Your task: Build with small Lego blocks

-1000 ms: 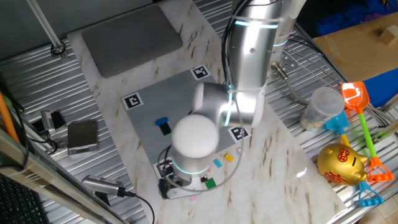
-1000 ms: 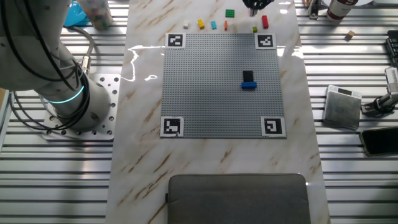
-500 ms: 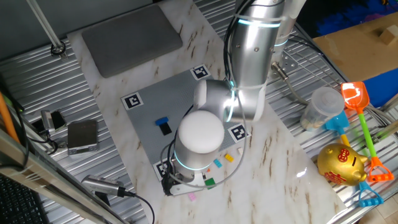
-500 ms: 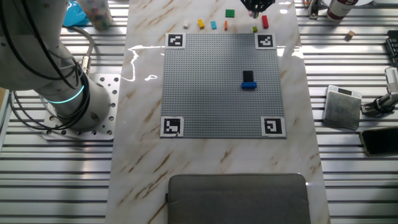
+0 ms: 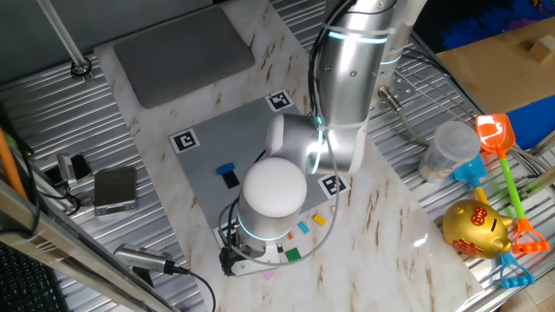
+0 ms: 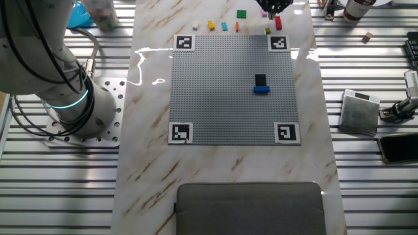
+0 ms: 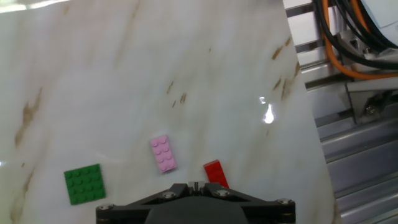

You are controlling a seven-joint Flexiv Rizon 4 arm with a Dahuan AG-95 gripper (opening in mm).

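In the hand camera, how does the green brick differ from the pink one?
The green brick is a wide, nearly square plate; the pink brick is a narrow oblong, two studs across. The green one looks larger and lies further left; the pink one lies nearer the red brick. Both lie flat, studs up, on the marble table.

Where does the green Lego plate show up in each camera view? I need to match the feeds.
One fixed view: the green plate lies on the marble at the bottom, below the arm's white cap.
The other fixed view: it sits at the top edge, beyond the grey baseplate.
Hand view: bottom left, left of the pink brick.
Shared landmark: the red brick, also visible in the other fixed view.
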